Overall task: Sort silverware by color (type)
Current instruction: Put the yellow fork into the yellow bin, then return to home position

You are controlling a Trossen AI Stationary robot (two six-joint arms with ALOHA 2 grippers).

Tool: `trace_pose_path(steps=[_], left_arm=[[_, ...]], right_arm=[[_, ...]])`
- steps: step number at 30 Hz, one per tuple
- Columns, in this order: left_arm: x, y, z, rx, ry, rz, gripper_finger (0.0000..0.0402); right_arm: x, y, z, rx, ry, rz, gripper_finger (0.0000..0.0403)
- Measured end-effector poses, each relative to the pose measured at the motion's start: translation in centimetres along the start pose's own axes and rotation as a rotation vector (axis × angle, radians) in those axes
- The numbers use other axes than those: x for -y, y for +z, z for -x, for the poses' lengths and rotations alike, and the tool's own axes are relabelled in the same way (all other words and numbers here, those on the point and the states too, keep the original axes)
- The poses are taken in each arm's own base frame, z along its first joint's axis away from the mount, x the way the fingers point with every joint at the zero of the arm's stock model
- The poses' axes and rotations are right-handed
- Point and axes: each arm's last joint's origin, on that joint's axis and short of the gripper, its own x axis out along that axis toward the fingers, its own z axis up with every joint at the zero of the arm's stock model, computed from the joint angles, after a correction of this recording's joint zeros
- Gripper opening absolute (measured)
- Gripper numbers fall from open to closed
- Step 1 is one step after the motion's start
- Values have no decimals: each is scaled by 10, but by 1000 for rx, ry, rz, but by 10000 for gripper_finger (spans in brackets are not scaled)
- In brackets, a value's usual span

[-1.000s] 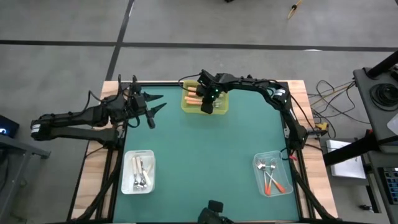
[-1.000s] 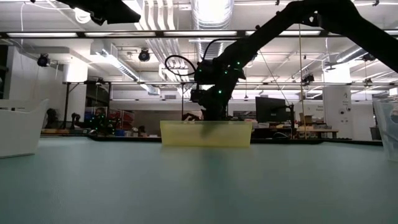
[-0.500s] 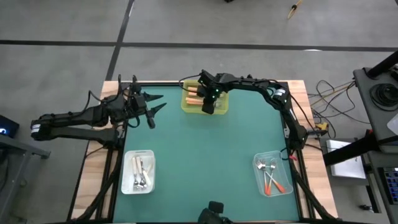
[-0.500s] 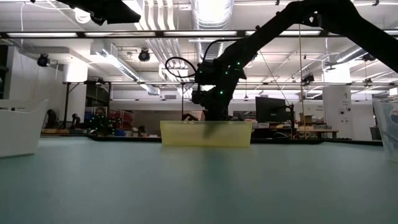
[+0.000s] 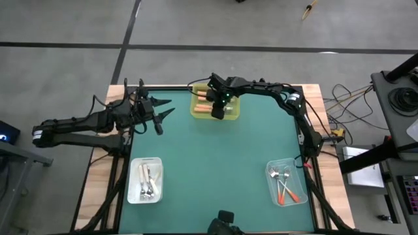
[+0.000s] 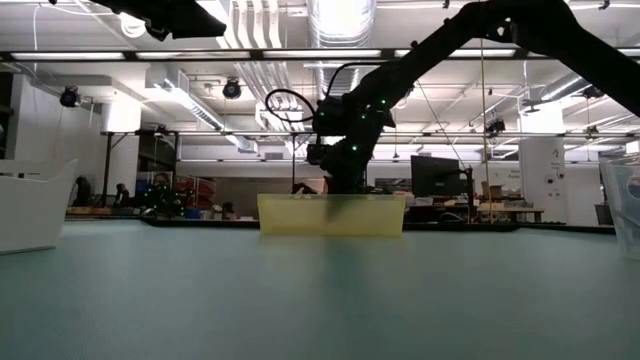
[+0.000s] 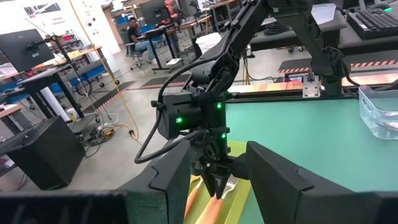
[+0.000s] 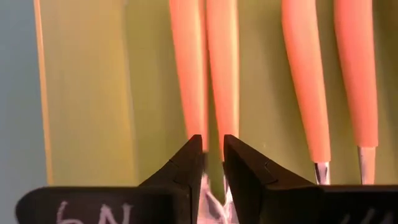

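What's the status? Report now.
Right pincer narrowly parted over light-orange-handled forks in yellow plastic tray. Left pincer open, waiting at table's left. Nothing blocking.

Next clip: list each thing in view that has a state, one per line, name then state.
Yellow tray: on the mat's far edge, holding light orange forks lying side by side.
Right hand: lowered into the yellow tray, fingers slightly apart over the forks, nothing lifted.
Left hand: open, empty, hovering near the mat's left edge.
White tray: holds white-handled silverware.
Clear tray: holds red-orange-handled silverware.
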Motion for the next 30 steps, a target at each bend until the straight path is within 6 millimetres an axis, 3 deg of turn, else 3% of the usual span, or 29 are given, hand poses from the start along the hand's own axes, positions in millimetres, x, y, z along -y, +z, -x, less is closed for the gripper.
trace_pose_path(steps=[8, 15, 20, 24, 30], left_arm=[[0, 0, 0, 0, 0, 4, 139], [0, -1, 0, -7, -2, 35, 139], [1, -6, 4, -53, -40, 77, 139], [5, -10, 9, -48, -191, 105, 139], [6, -26, 25, -5, -296, 131, 139]], right_arm=[[0, 4, 5, 17, -7, 8, 62], [-6, 19, 37, 91, -27, 39, 62], [-29, 25, 68, 159, -21, 88, 54], [-56, 25, 92, 272, 10, 156, 44], [-96, -5, 124, 415, 21, 234, 36]])
